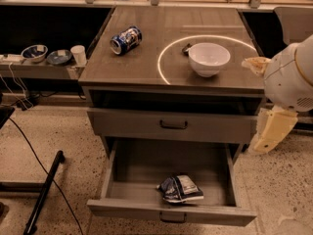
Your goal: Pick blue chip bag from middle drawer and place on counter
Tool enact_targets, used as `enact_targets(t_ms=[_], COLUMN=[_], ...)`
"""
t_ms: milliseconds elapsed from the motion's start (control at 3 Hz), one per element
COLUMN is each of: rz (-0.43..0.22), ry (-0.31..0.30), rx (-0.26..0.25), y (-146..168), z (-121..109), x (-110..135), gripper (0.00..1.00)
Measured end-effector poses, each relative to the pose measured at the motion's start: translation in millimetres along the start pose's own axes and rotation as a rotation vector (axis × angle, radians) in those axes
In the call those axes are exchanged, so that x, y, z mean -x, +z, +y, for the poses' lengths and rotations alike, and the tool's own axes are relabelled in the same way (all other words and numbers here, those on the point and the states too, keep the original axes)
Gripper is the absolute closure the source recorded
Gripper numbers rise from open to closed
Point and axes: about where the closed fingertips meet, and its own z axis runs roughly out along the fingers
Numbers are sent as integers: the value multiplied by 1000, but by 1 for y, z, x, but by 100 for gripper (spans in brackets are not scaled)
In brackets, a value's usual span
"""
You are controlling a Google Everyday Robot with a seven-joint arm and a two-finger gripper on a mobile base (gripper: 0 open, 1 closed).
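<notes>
The blue chip bag (180, 188) lies crumpled at the front of the open middle drawer (132, 170), right of centre. The drawer is pulled fully out and holds nothing else. The counter (146, 43) carries a thin bright circle. My gripper (268, 140) hangs at the right side of the cabinet, level with the shallower drawer front (173, 125). It points down, above and to the right of the bag, and touches nothing.
A white bowl (209, 58) stands inside the circle with a small dark thing behind it. A blue-and-white can (126, 39) lies on the counter's left. A low side shelf (19, 66) at the left holds small bowls and a cup. A dark stand leg and a cable lie on the floor at left.
</notes>
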Motion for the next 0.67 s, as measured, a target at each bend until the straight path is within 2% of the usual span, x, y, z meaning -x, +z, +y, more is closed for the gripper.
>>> enact_targets(t_ms=[333,667], rz=[-45,-136], ry=[-25,-71], rx=[29,83], y=[23,105], z=[15,58], x=[6,0], gripper=[0,0])
